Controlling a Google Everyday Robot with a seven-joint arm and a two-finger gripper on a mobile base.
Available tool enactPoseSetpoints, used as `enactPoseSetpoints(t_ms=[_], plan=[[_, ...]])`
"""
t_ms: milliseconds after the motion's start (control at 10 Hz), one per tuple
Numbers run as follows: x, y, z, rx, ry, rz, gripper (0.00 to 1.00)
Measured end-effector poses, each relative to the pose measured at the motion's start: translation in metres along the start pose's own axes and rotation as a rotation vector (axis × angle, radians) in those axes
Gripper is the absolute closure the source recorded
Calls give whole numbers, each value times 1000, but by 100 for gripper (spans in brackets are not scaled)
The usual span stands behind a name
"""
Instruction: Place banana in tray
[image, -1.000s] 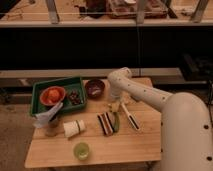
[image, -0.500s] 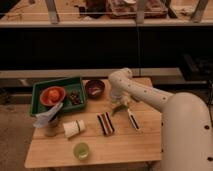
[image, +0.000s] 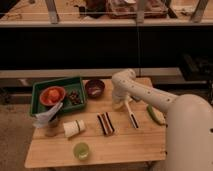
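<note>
At mid-frame the tool, open a second before, had clenched at the white utensil's handle on the desk.

You have one camera, looking steeply down across the wooden table from the front toward the dark shelving behind, far enough to frame nearly the whole top, with the gripper low at mid-frame.

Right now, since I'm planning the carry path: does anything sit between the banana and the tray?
Yes. The dark-red bowl sits roughly between them, just right of the tray. The shut gripper is down at the white utensil's handle, mid-table.
</note>
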Motion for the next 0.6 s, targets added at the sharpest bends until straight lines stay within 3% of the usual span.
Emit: enactPoseSetpoints(t_ms=[200,500,600], plan=[[-11,-2,-22,23,-39,-9,100],[-33,-6,-94,62,-119,-49,100],[-46,-9,-119,68,-165,-68,100]])
